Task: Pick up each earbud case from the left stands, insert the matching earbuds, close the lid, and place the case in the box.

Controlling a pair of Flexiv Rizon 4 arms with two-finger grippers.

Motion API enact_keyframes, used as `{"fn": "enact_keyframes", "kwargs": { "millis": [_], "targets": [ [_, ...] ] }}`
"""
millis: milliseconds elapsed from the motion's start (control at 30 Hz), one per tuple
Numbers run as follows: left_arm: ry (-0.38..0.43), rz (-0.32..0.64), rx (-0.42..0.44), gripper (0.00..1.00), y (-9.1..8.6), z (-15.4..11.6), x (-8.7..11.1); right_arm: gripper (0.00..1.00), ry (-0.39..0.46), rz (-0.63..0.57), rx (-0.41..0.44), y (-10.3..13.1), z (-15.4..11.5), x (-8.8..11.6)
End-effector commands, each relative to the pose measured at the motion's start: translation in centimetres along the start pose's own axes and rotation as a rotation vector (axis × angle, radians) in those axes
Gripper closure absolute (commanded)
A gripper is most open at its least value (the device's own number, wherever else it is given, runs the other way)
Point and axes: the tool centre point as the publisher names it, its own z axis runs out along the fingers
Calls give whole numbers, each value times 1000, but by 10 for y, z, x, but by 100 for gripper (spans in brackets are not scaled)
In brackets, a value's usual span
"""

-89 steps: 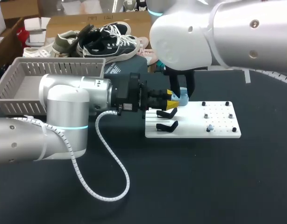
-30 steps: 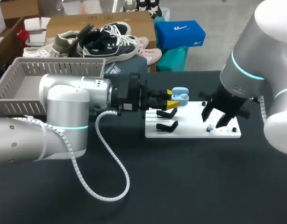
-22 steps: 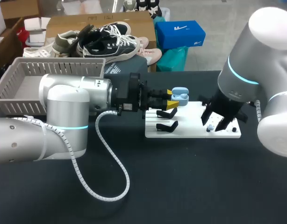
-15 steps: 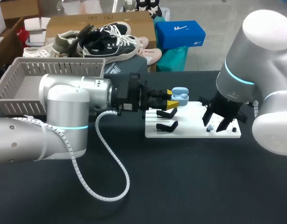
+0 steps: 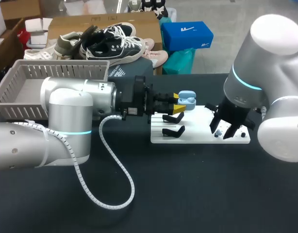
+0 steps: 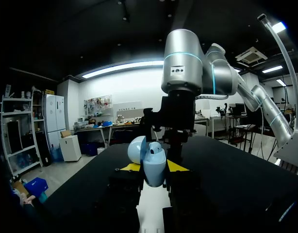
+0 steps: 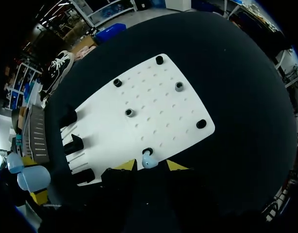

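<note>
Even overhead light fills the head view: the black table (image 5: 188,194) looks matte, the white plate (image 5: 197,133) is bright, and the right arm's shell (image 5: 275,34) carries soft highlights. In the left wrist view the left gripper (image 6: 153,167) is nearly a dark silhouette, while the pale blue earbud case (image 6: 151,162) clamped between its fingers is well lit. The right gripper (image 7: 150,166) sits in deep shade, with the plate ahead of it brightly lit.

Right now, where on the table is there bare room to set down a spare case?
Bare: the table in front of the board, right of the cable; also the board's middle, between the stands and pegs. Crowded: the board's back left, where the left gripper holds the case, and its near right, under the right gripper.
</note>
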Motion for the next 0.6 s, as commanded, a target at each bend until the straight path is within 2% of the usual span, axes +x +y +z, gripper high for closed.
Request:
{"fn": "enact_keyframes", "kwargs": {
  "millis": [33,300,600],
  "targets": [
    [0,1,-6,100,-2,0,0,67,-1,5,-2,1,3,-2],
    [0,1,-6,100,-2,0,0,73,0,13,-11,3,6,-3],
    [0,1,-6,100,-2,0,0,75,4,20,-11,1,9,-4]
  ]
}}
